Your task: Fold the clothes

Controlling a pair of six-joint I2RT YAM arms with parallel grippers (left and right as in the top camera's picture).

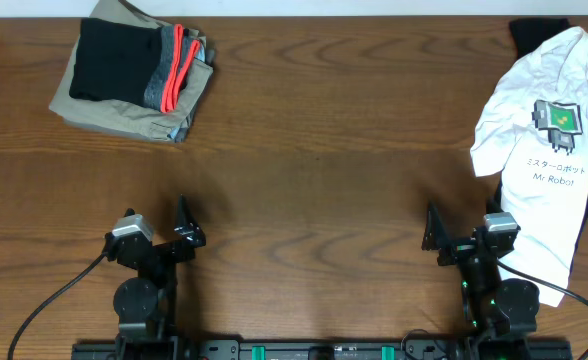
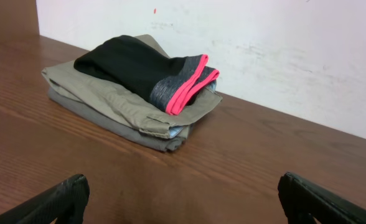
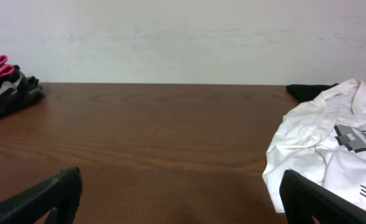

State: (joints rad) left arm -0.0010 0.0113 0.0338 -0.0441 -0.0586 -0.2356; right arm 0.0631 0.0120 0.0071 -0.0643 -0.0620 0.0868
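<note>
Left gripper and right gripper, low in the frame, gape wide and empty. White T-shirt lies crumpled at right. Folded clothes sit stacked upper left on the surface.

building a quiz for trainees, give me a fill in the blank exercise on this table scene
The white T-shirt has a print reading Mr ____.
The folded stack has a top garment that is ____ with pink trim.
The left gripper and right gripper are both ____.
Missing words: Robot, black, open.
</note>
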